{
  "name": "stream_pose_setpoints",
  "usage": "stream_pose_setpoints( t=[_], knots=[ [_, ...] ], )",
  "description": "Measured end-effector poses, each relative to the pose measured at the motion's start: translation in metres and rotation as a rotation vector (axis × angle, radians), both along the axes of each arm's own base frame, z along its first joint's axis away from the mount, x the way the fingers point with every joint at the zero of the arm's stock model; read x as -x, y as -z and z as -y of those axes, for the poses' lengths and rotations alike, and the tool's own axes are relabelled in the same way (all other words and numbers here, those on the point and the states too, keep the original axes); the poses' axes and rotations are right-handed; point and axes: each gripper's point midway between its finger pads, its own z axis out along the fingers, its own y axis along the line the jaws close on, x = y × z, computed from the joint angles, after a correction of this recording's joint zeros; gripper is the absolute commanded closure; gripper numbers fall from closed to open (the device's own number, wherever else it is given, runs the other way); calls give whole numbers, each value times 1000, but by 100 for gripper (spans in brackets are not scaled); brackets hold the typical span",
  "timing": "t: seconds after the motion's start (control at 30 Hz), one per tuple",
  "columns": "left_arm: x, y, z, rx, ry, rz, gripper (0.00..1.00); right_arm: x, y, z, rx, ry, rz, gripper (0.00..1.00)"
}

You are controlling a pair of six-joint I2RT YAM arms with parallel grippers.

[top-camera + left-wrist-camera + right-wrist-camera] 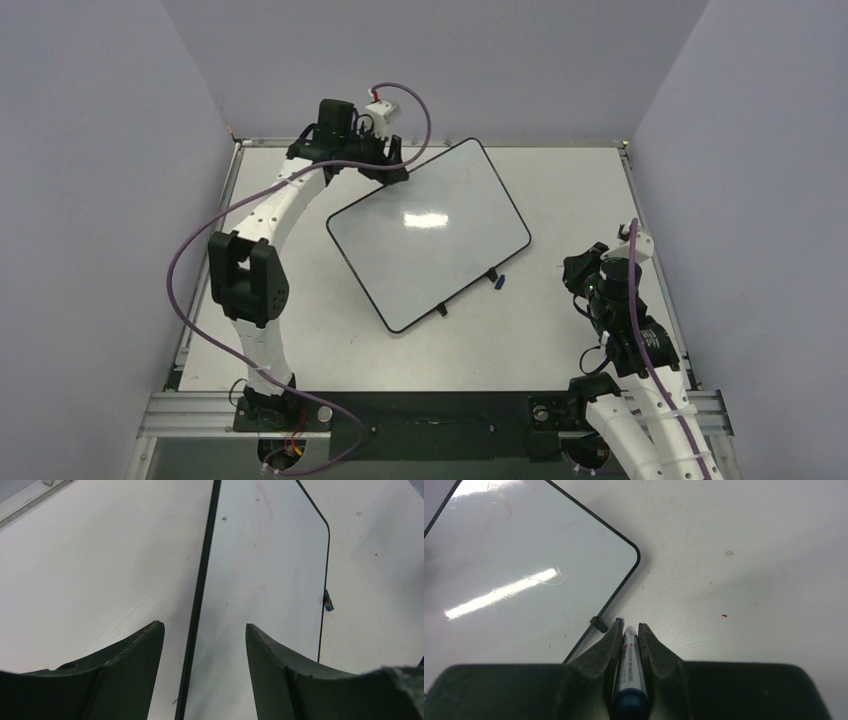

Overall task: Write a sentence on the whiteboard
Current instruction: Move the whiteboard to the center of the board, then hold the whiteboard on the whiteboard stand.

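Note:
The whiteboard [430, 235] lies tilted in the middle of the table, and no blue writing shows on it. My left gripper [385, 165] is open at the board's far-left edge. In the left wrist view its fingers [204, 626] straddle the black rim without closing on it, and the board [260, 580] runs away from them. My right gripper [580, 270] is right of the board and shut on a marker pen [629, 665], which lies lengthwise between the fingers [629, 626]. The board's right corner lies in the upper middle of the right wrist view.
A small blue cap [499, 283] lies on the table by the board's near-right edge, beside a black foot [598, 624]. It also shows in the left wrist view [327, 601]. Grey walls close in the table on three sides.

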Motion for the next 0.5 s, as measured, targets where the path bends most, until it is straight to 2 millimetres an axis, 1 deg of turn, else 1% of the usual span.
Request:
stream_pose_setpoints(
  t=[0.2, 0.3, 0.4, 0.5],
  knots=[
    [6, -21, -55, 13, -56, -9, 41, 0, -1, -4, -11, -20, 1, 100],
    [7, -22, -77, 35, -62, -27, 40, 0, 1, -6, -15, -31, -6, 100],
    [11, -14, -91, 33, -52, -67, 41, -1, 2, -8, -17, -39, -13, 100],
    [16, -8, -96, 39, -7, -116, 41, 0, 2, -10, -20, -47, -12, 100]
  ],
)
